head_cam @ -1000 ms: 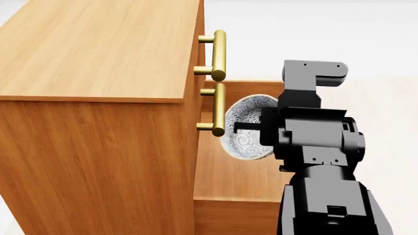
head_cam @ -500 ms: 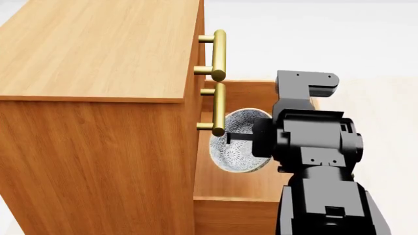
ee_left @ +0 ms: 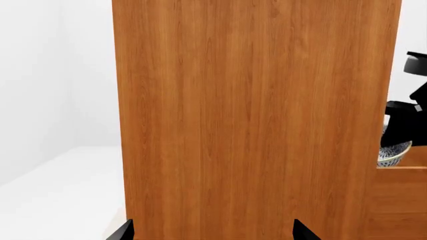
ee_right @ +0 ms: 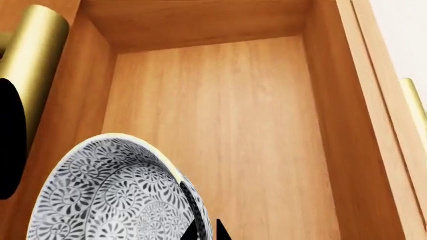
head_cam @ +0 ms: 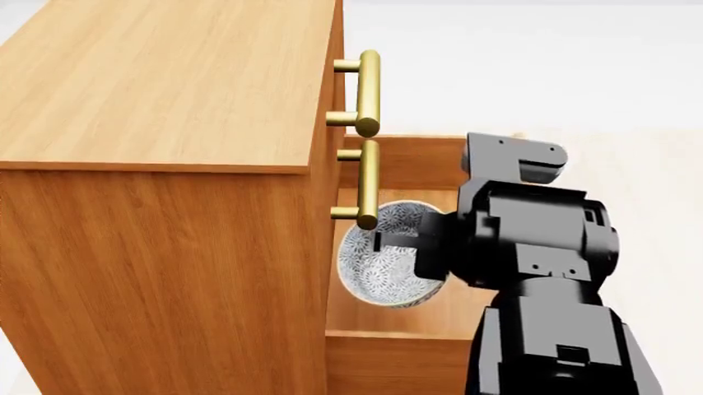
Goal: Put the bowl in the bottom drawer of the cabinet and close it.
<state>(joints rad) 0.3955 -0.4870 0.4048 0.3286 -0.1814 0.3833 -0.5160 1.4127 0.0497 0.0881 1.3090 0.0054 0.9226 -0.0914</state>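
The cabinet [head_cam: 165, 82] fills the left of the head view, and the bottom drawer [head_cam: 379, 319] stands pulled out to its right. My right gripper [head_cam: 393, 240] is shut on the rim of the speckled bowl [head_cam: 379, 263], which hangs tilted on edge over the drawer floor, just under the middle handle. In the right wrist view the bowl [ee_right: 113, 195] sits at the cabinet end of the drawer [ee_right: 227, 115], with the right gripper [ee_right: 205, 231] pinching its rim. My left gripper [ee_left: 213, 235] is open and empty, facing the cabinet's side [ee_left: 253, 120]; the bowl [ee_left: 392, 154] peeks past that side.
Two brass handles, the top [head_cam: 368, 82] and the middle [head_cam: 367, 185], jut from the cabinet face above the bowl. The drawer's own handle [ee_right: 417, 110] shows beyond its front wall. My right arm [head_cam: 538, 247] hides the drawer's outer end. Pale floor surrounds the cabinet.
The right gripper has carried the bowl down and toward the cabinet face, from beside the middle handle to below it, closer to the drawer floor.
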